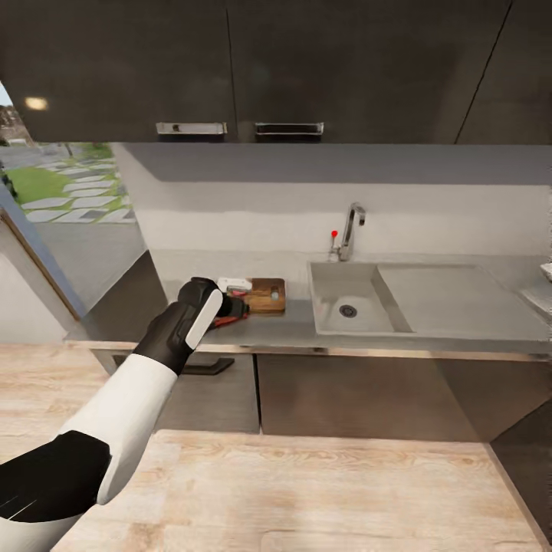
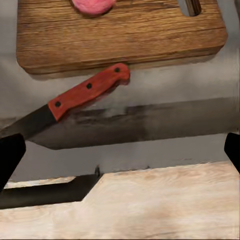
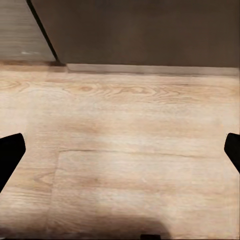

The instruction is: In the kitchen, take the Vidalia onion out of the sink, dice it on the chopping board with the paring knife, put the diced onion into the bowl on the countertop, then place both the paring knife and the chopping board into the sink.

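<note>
- Head view: the left arm reaches over the front edge of the countertop (image 1: 429, 326), and its left gripper (image 1: 232, 308) sits at the near edge of the one chopping board (image 1: 267, 295), left of the sink (image 1: 349, 303).
- A white bowl (image 1: 234, 284) shows partly at the right edge of the view, past the sink; one tap (image 1: 351, 230) stands at the back edge behind the sink.
- Two chrome handles (image 1: 192, 128) sit under the black upper cabinets.
- Left wrist view adds what the head view hides: one paring knife (image 2: 75, 100) lies on the countertop just off the board's long edge, orange-red handle end against that edge, dark blade (image 2: 27, 124) pointing away.
- There too, the one Vidalia onion (image 2: 92, 5) rests on the board, cut off by the frame, with the board's handle slot (image 2: 190, 7) at the other end.
- The left gripper's fingers (image 2: 10, 157) are spread wide, holding nothing.
- Right wrist view: the right gripper (image 3: 120, 152) hangs over the wood-plank floor (image 3: 125, 150), dark fingertips (image 3: 9, 155) far apart, empty.
</note>
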You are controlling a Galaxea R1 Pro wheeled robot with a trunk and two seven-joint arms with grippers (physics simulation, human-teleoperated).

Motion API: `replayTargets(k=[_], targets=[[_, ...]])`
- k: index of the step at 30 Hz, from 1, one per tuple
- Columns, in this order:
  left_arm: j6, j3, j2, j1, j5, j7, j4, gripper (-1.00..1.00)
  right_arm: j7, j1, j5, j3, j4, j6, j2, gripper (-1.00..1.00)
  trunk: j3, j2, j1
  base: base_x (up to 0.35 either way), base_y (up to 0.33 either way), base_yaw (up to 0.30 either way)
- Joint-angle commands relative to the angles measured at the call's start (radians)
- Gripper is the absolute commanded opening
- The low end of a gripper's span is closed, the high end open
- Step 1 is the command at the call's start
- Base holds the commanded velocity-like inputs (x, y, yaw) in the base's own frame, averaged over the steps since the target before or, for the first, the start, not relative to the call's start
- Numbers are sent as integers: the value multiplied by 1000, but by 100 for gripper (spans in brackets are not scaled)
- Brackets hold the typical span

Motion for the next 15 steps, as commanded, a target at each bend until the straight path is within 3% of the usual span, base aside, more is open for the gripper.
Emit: replayTargets(k=[1, 15], targets=[[2, -2, 0, -1, 11, 10, 6, 100, -4, -1, -3, 8, 1, -3, 0, 100, -2, -2, 0, -337, 0, 0], [-4, -3, -6, -1, 10, 10, 132, 100, -5, -1, -3, 8, 1, -3, 0, 100, -2, -2, 0, -337, 0, 0]])
